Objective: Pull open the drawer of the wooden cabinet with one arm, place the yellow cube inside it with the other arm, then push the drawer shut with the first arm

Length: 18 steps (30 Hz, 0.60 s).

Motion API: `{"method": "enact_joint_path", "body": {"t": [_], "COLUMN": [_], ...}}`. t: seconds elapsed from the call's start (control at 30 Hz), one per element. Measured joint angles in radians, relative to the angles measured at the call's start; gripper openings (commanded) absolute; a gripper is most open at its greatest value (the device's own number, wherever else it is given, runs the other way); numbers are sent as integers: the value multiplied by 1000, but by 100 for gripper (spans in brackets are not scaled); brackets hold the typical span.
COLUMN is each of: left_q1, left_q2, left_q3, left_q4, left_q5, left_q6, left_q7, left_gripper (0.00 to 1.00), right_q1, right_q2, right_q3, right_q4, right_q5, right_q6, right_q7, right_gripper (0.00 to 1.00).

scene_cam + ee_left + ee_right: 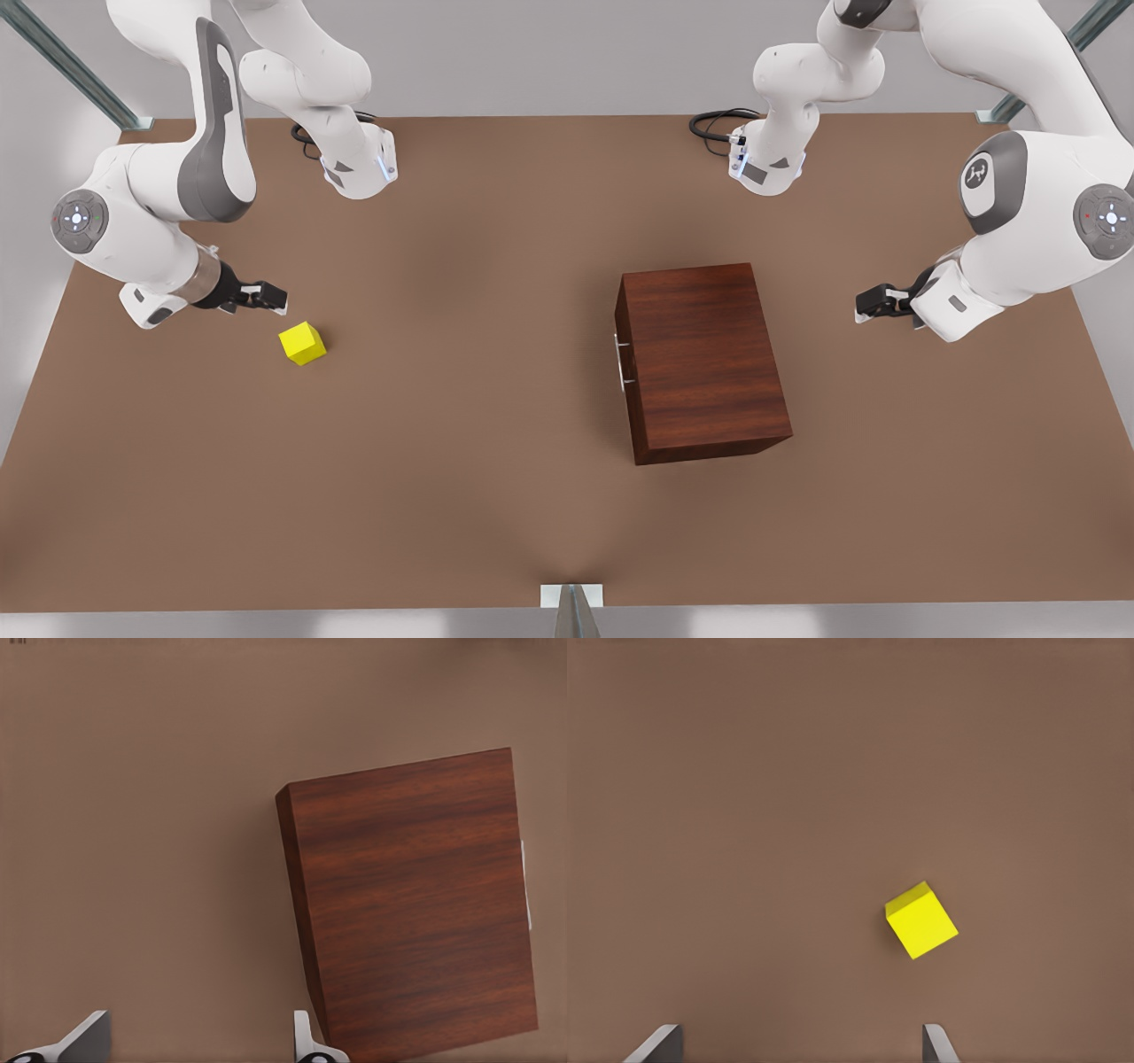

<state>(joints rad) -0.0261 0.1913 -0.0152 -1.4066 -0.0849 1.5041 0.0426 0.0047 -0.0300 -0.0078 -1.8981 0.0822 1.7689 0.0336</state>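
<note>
Resting on the table (496,496), the yellow cube (302,343) is seen beside the spread right gripper (266,297); the cabinet (704,359), drawer (623,361) closed, is neared by the spread left gripper (873,303).

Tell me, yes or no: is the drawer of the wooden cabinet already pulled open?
No: in the front view the drawer sits flush in the wooden cabinet, only its silver handle standing out from the front.
</note>
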Motion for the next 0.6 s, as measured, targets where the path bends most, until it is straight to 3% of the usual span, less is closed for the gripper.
{"method": "enact_joint_path", "body": {"t": [0.17, 0.33, 0.5, 0.6], "left_q1": [-81, -494, -666, -748], "left_q2": [5, 132, 256, 366], "left_q3": [-3, -5, -10, -9], "left_q4": [0, 7, 0, 58], "left_q5": [19, 120, 128, 170], "left_q6": [2, 24, 180, 307], "left_q7": [-28, -193, -384, -506], "left_gripper": [100, 100, 100, 100], "right_q1": [9, -47, -268, -308], "right_q2": [63, 99, 137, 142], "right_q3": [-8, -17, -20, -18], "right_q4": [68, 77, 65, 51], "right_q5": [3, 4, 21, 39], "right_q6": [-15, -32, -7, 24], "right_q7": [40, 128, 199, 243], "right_gripper": [100, 100, 100, 100]}}
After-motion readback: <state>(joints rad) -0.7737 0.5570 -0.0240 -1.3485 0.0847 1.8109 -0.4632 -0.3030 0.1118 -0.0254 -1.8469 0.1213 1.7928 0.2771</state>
